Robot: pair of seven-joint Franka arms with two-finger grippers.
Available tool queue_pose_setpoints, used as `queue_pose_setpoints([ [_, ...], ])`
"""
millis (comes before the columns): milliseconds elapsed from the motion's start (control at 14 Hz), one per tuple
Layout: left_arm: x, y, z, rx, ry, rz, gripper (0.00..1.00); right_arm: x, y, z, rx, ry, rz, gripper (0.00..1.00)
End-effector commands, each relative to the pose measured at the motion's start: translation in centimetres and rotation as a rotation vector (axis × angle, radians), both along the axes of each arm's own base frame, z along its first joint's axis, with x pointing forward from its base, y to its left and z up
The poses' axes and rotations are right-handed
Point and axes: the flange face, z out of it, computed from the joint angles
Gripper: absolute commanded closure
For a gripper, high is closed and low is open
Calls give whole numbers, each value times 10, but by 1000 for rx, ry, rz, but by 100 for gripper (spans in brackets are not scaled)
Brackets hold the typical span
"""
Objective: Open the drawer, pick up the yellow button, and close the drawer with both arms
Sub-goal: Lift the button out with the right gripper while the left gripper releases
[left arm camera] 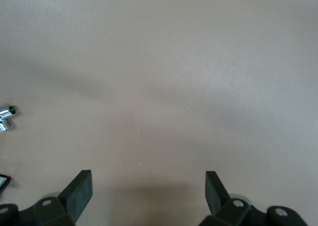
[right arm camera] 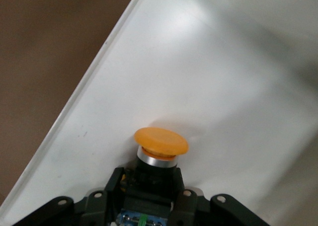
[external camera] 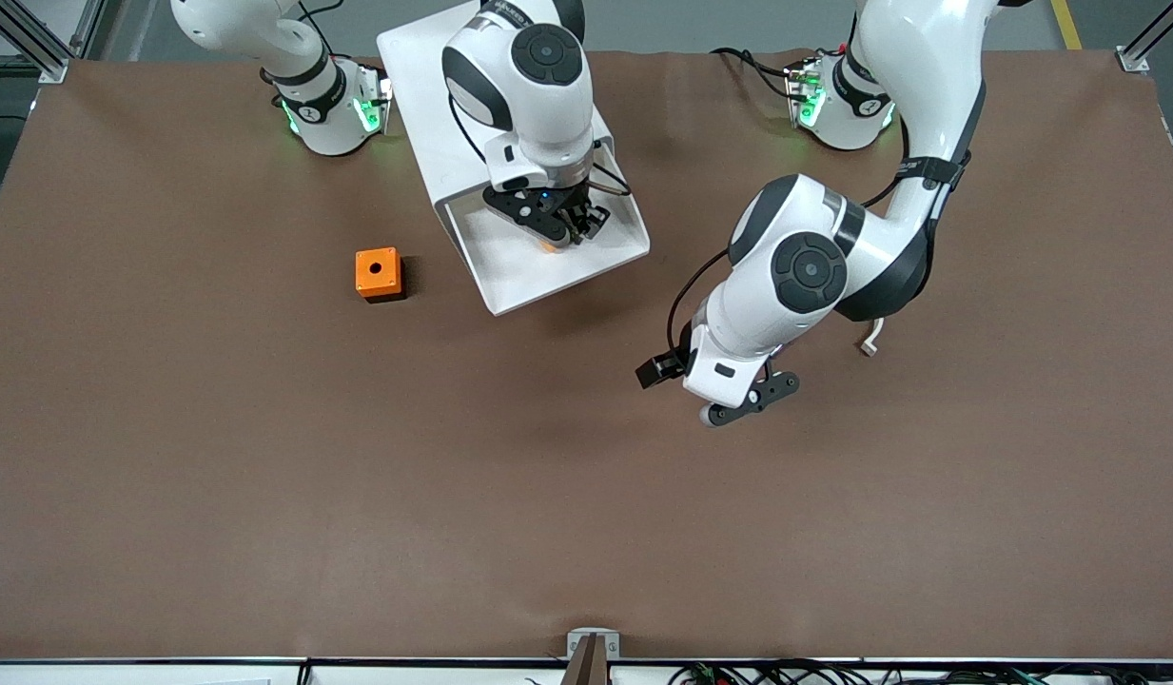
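1. The button (right arm camera: 160, 145), round orange cap above a silver ring and a dark body, is in the pulled-out drawer (external camera: 586, 269), its cap turned sideways over the white floor; the front view shows only a sliver of orange under the hand.
2. The right pincer (right arm camera: 149, 184) is down inside that drawer and closing on the button's dark body, one finger at each side of it.
3. The drawer is the top tray of the white cabinet (external camera: 424, 86), and it stands open toward the front camera, at a slant.
4. An orange cube (external camera: 378, 273) with a black hole in its top sits on the brown bench (external camera: 263, 476), beside the drawer toward the right arm's end.
5. The left pincer (left arm camera: 149, 188) hangs over bare bench toward the left arm's end, well apart from the drawer; its fingers (left arm camera: 79, 188) are spread wide with nothing between them, and this arm waits.
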Motion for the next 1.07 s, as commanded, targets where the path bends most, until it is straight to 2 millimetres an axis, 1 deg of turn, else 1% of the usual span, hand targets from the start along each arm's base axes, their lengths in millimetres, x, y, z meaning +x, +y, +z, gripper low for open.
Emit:
queue_pose_setpoints([
  [0,-6,6,5,15,-6,-16,0,-5,8,3,-10,-9,-29,100],
  [71,-5,8,6,14,-6,-8,0,-4,8,5,-6,-12,-32,100],
  [142,-4,9,5,15,-5,-7,0,0,9,11,5,-20,-26,100],
  [285,-4,9,6,14,-6,-7,0,13,6,30,20,-34,-36,100],
  [499,-8,4,7,16,0,-15,0,48,-12,61,60,-61,-28,100],
  [641,-12,-1,6,16,2,-25,0,73,-30,81,73,-71,-34,100],
  [783,-25,-17,0,10,20,-56,0,87,-50,96,41,-42,28,100],
  [855,-31,-25,-2,6,27,-71,0,96,-62,99,29,-28,62,100],
  [997,-39,-37,-5,-1,37,-91,0,114,-85,96,22,-23,113,100],
])
